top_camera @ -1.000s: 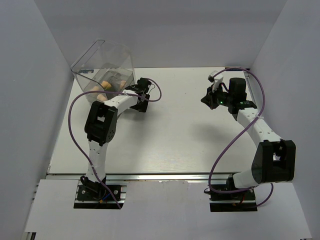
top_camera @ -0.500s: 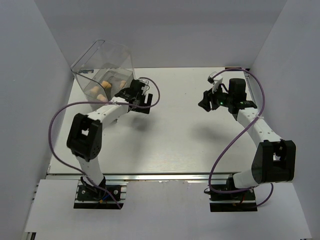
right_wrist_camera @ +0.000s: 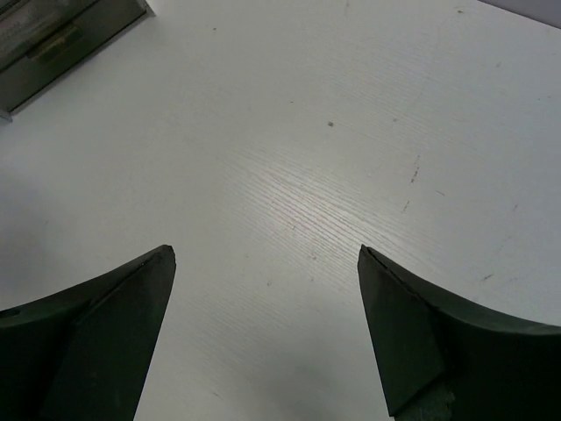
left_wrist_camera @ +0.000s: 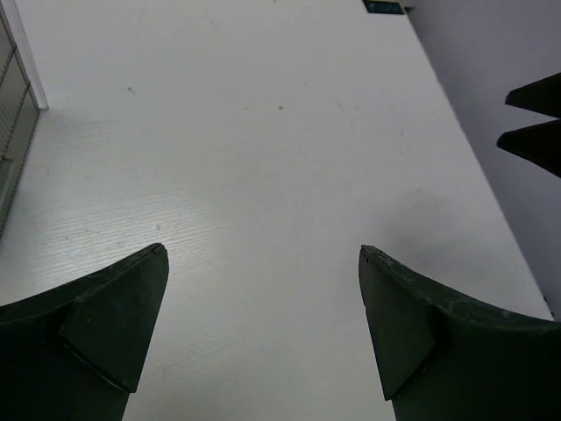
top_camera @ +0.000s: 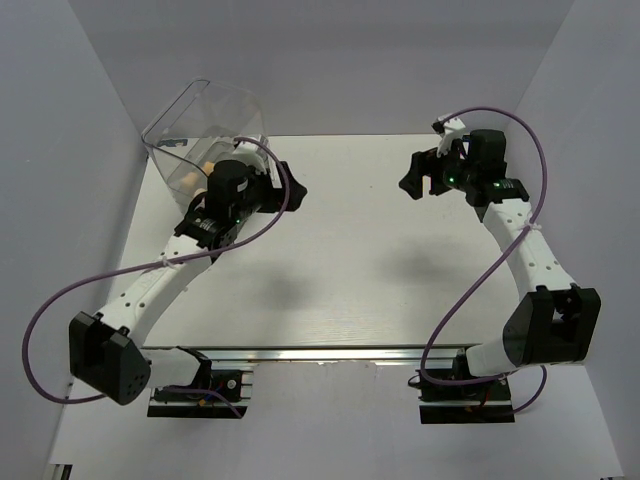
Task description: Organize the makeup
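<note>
Makeup sponges point(top_camera: 207, 166), tan in colour, show as a small cluster through the wall of the clear box point(top_camera: 200, 110) at the far left corner of the bench point(top_camera: 350, 270). That is the only makeup I can locate.

Hands: my left hand point(left_wrist_camera: 263, 253) is released, fingers spread wide with nothing between them. It sits over bare bench just beside the box and points toward the right side. My right hand point(right_wrist_camera: 266, 250) is likewise released and empty, raised over the far right of the bench and well apart from the box.

Handling, as I judge it: the sponges look light, soft and springy. They should squash under a hard pinch and may pop out sideways. I would take each across its widest part with a gentle close. The rounded shape suggests they roll if nudged. The box wall looks thin and slick, so reaching past it calls for care.

Not established:
- How many sponges are in the box; the left arm covers part of it in the top view.
- Whether other makeup lies under or behind the sponges.
- What the grey ribbed edge point(left_wrist_camera: 12, 132) in the left wrist view is, or the grey slab point(right_wrist_camera: 61, 35) cut off at the corner of the right wrist view.
- Which way the box opens.
</note>
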You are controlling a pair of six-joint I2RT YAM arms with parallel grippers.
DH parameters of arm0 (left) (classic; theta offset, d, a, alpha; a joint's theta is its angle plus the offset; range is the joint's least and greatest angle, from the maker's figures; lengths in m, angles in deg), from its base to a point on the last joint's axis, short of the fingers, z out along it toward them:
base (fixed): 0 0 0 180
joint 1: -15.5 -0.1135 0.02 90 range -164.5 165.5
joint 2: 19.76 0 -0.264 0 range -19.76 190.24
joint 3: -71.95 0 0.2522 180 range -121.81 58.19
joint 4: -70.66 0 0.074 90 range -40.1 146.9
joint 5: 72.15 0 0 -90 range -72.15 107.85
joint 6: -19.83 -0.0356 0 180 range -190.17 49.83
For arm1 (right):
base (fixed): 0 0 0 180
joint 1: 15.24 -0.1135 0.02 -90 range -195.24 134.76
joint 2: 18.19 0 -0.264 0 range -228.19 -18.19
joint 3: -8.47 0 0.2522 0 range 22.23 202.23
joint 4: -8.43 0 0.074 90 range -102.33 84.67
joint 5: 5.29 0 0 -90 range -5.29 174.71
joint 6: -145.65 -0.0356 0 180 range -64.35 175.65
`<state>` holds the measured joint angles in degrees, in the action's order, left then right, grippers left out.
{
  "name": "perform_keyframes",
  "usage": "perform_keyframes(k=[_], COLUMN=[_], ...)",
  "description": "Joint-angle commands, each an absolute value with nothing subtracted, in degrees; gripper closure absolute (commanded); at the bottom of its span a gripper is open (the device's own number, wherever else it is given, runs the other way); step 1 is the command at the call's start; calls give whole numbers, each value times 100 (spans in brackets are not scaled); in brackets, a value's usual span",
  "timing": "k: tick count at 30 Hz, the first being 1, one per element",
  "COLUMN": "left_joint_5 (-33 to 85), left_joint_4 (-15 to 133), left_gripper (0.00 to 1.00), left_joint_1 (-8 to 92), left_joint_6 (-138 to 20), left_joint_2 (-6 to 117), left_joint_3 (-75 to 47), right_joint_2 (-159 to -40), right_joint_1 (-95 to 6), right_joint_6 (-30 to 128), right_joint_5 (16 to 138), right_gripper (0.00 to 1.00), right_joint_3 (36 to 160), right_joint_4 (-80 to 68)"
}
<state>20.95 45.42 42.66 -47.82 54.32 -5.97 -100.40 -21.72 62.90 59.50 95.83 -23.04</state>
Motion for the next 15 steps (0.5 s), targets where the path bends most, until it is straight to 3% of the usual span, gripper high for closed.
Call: perform_keyframes(k=[1, 15], left_joint_5=[2356, 2269], left_joint_4=[4881, 4847], left_gripper=[2, 2], left_joint_1=[4257, 4257], left_joint_6=[-4450, -4354], left_joint_2=[5021, 4361], left_joint_3=[-509, -544], right_joint_2=[-10063, -9176], right_joint_1=[-2148, -2140], right_joint_6=[5934, 6145], right_joint_5=[6379, 7575], right_gripper=[11, 11], right_joint_3=[9957, 9404], right_joint_4=[-2834, -2220])
